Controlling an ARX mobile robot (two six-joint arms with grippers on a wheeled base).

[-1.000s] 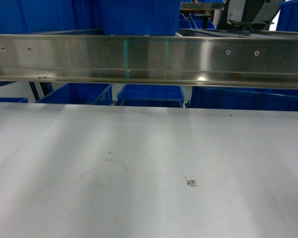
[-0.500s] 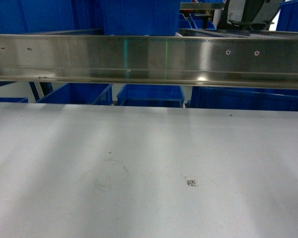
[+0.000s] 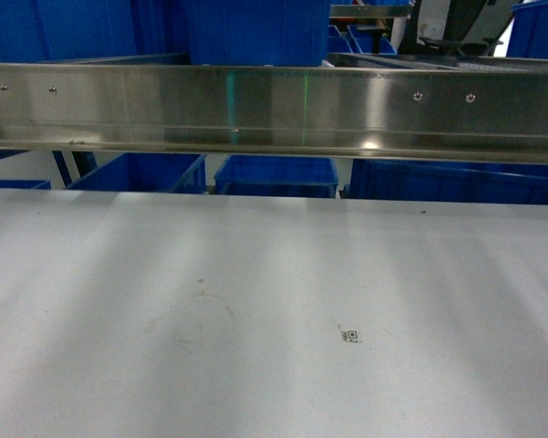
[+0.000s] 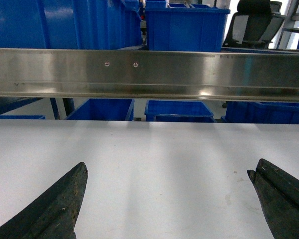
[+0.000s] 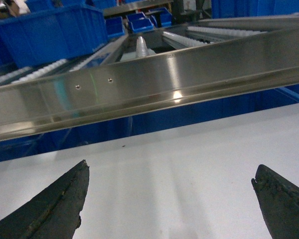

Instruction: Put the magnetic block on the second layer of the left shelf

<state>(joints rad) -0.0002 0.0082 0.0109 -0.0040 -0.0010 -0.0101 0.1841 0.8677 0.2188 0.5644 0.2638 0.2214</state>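
Magnetic block, the small red cube, shows in none of the three views, so where it lies cannot be told. The white tabletop [image 3: 274,301] fills the lower part of the head view, bearing a faint ring-shaped smudge [image 3: 201,319] left of centre and a small square printed code mark [image 3: 351,336] to its right. Across the top runs a shiny stainless-steel rail [image 3: 274,109] with screw heads near both ends. Blue plastic tubs [image 3: 276,175] stand below and behind it, beyond the table's far edge.

In the left wrist view the left gripper [image 4: 169,199] hangs over bare tabletop, its two dark fingers [image 4: 55,209] spread wide with nothing between them. The right gripper [image 5: 172,201] is likewise spread wide over the table, fingers [image 5: 52,209] released and holding nothing, with roller tracks [image 5: 189,37] and a blue tub [image 5: 50,32] on the rack tier above the rail.
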